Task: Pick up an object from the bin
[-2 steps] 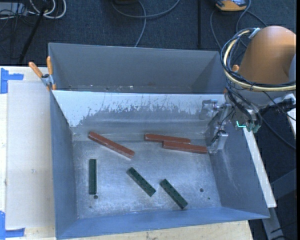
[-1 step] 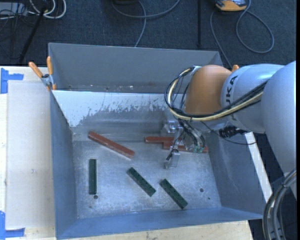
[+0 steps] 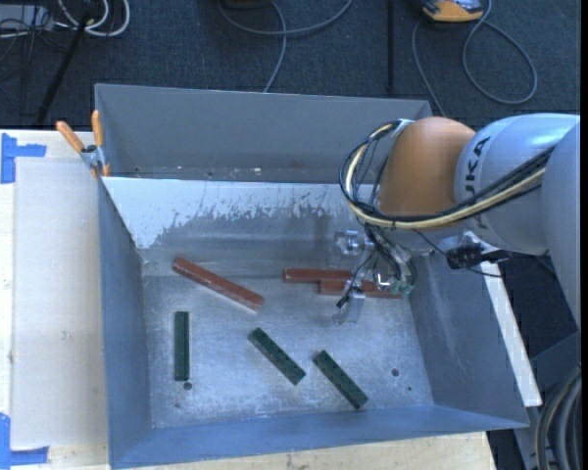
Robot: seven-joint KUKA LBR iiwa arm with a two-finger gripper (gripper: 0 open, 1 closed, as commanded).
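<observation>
Nearest, by the front wall of the grey metal bin (image 3: 274, 435), on its scuffed floor: a dark-green flat rectangular bar (image 3: 339, 379), lying slantwise, right of the middle. Just beyond and to its left, apart from it, a second dark-green flat bar (image 3: 276, 356) on much the same slant. Farther left, well apart from both, a third dark-green flat bar (image 3: 181, 346), laid straight from front to back. Beyond these, left of the middle, a long reddish-brown flat bar (image 3: 218, 284), slanting down toward the right. To its right, near but not touching, a shorter reddish-brown flat bar (image 3: 314, 278), lying crosswise, left end bare, right part hidden beneath the two-finger gripper (image 3: 350, 304). Gripper low in the bin's right half, directly over that crosswise brown bar, close above the floor, reaching in from the right. Jaw state: cannot tell, lost among cables and metal parts of the wrist; no telling either whether touching the bar or clear of it. Farther back, above the gripper, the rounded orange wrist cover (image 3: 421, 164), looped with black and yellow cables, joined to the pale-grey arm (image 3: 529, 179) at the right. Farthest, the bin's tall back wall.
</observation>
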